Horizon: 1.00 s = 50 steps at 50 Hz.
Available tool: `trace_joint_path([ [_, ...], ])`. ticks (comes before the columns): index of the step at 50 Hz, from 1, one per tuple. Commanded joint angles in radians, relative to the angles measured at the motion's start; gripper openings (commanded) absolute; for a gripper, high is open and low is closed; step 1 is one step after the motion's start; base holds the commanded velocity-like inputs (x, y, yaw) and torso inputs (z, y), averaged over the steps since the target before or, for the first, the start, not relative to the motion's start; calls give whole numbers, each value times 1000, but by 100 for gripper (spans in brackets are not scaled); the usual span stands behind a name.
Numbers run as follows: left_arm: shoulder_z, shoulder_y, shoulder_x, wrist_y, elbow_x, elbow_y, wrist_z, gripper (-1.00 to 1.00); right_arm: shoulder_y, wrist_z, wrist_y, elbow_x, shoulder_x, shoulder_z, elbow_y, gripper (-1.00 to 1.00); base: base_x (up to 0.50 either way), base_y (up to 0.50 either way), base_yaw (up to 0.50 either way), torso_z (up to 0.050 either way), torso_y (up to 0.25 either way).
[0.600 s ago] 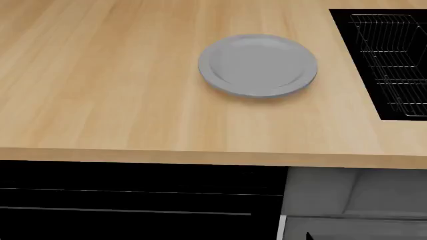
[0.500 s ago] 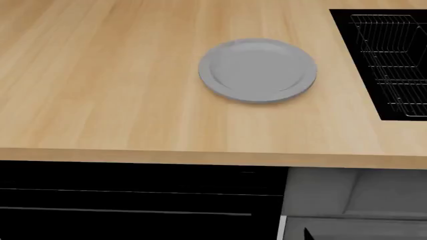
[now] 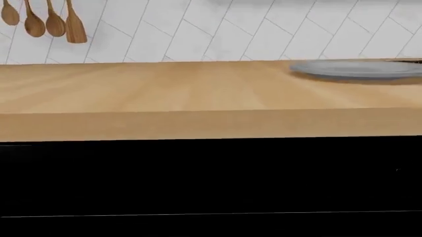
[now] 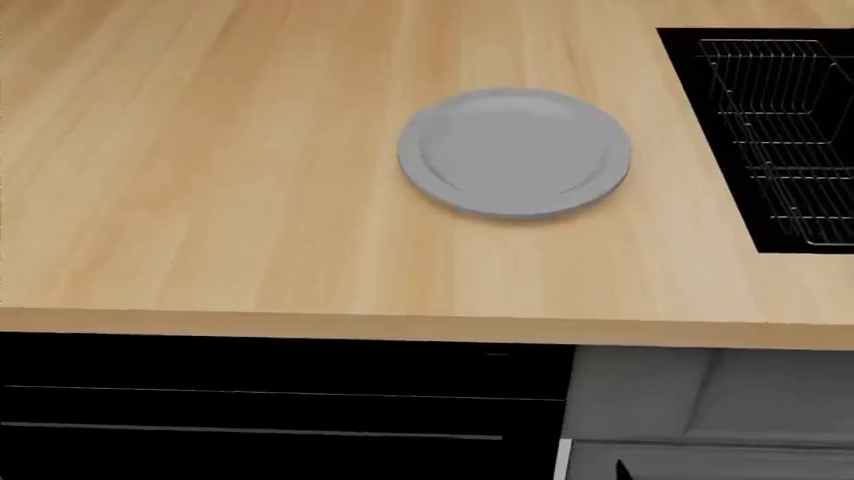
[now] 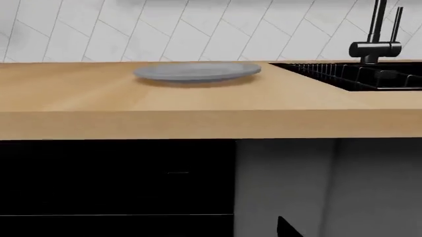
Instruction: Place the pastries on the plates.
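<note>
A wooden surface [image 4: 240, 180] with a light grain fills most of the head view, its near edge running straight across. At the far right a black sink [image 4: 707, 130] is sunk into it, with a wire rack [image 4: 787, 130] inside. A black faucet [image 5: 377, 34] rises behind the sink. Behind the surface, the wall [image 3: 197, 29] is white tile in a herringbone pattern. Wooden utensils [image 3: 43, 22] hang on it at the far left. Below the surface, black cabinets [image 4: 267, 410] stand left, with a grey panel [image 5: 329, 187] to the right.
</note>
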Motion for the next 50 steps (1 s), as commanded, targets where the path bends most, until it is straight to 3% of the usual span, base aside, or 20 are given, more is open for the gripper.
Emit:
trace_joint_path([
  [1,10,8,-12,-18,6,26,-46,100,-13,24,-12,15,21,-18,-26,100,0,0,0,50,0],
  [8,23,25,-35,-188,-15,243,-58,100,-16,40,99,36,41,-22,-185,100,0,0,0,50,0],
  [16,13,-31,-54,-521,-66,518,-83,100,19,73,373,63,73,-30,-493,100,0,0,0,50,0],
  [23,14,-75,-65,-708,-110,713,-95,100,71,98,562,80,84,-54,-678,100,0,0,0,50,0],
  [37,20,-140,-72,-966,-166,959,-142,100,93,129,691,109,104,-49,-847,100,0,0,0,50,0],
  [38,21,-225,-166,-1017,-316,1023,-292,100,137,148,804,108,112,-60,-950,100,0,0,0,50,0],
  [40,63,-278,-311,-968,-616,1023,-560,100,159,156,854,116,110,-61,-979,100,0,0,0,48,0],
  [43,88,-309,-371,-945,-715,1020,-661,100,177,162,893,126,111,-58,-1004,100,0,0,0,7,0],
  [44,110,-393,-453,-935,-865,1023,-811,100,203,203,925,178,138,-49,-1040,100,0,0,0,0,0],
  [45,140,-414,-491,-902,-946,1022,-876,100,208,250,917,225,168,-55,-1040,100,0,0,0,0,0],
  [50,199,-468,-559,-843,-1013,1018,-960,100,253,463,875,428,315,-104,-1039,100,0,-226,0,0,0],
])
